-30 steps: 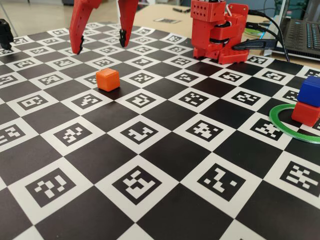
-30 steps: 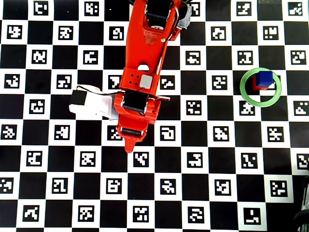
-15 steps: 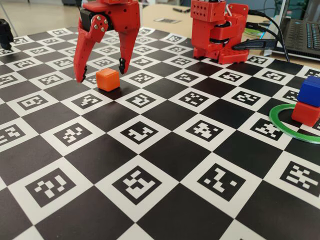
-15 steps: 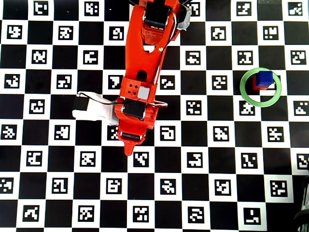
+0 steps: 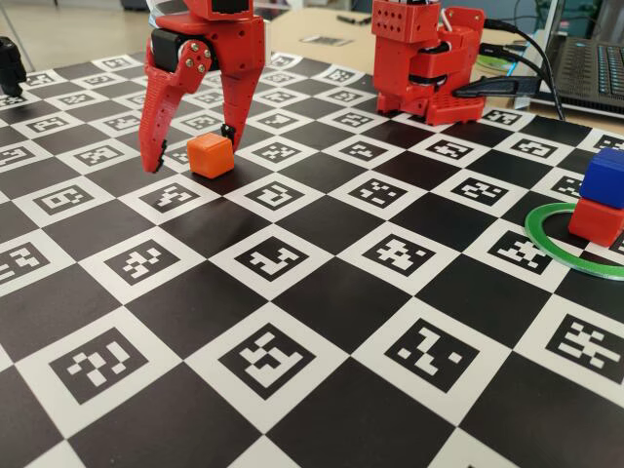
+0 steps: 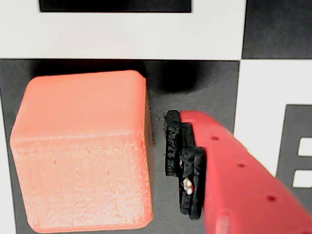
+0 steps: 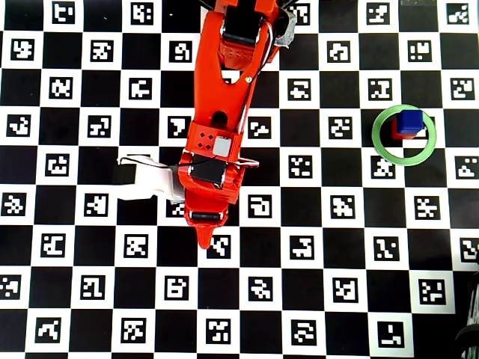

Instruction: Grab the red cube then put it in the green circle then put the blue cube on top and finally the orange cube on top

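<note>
The orange cube (image 5: 211,154) sits on the checkered mat at the left of the fixed view. My red gripper (image 5: 189,148) is open and lowered around it, one finger on each side. In the wrist view the orange cube (image 6: 83,151) fills the left, and a black finger pad (image 6: 183,161) stands just right of it with a thin gap; the other finger is out of frame. In the overhead view the arm hides this cube. At the right, the blue cube (image 5: 604,177) (image 7: 409,120) rests on the red cube (image 5: 595,220) (image 7: 394,132) inside the green circle (image 5: 546,246) (image 7: 404,159).
The arm's red base (image 5: 424,63) stands at the back of the mat, with cables and a laptop (image 5: 590,68) behind it to the right. A black object (image 5: 10,63) sits at the far left edge. The white wrist camera housing (image 7: 146,179) sticks out left of the arm.
The open gripper has come down and forward from above the mat, so its fingers now straddle the orange cube. The cubes and the ring have not moved.
</note>
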### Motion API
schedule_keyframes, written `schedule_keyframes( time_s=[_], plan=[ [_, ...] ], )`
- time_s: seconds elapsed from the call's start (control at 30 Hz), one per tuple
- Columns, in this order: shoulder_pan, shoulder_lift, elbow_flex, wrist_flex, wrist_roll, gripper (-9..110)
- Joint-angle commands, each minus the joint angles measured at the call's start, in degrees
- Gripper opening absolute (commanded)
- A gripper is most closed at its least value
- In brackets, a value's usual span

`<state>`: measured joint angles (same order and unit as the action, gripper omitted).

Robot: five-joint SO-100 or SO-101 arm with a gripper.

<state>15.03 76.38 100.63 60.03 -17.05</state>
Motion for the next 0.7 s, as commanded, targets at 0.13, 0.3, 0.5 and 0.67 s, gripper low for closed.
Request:
schedule_keyframes(
  time_s=[0.13, 0.3, 0.5, 0.67],
  plan=[
    [-0.70, 0.88, -0.44, -0.62, -5.54, 42],
    [-1.05, 0.53, -0.09, -0.79, -6.77, 41],
    [-1.41, 0.44, 0.00, -2.11, -6.24, 40],
    [-1.41, 0.44, 0.00, -2.64, -7.12, 36]
  ],
)
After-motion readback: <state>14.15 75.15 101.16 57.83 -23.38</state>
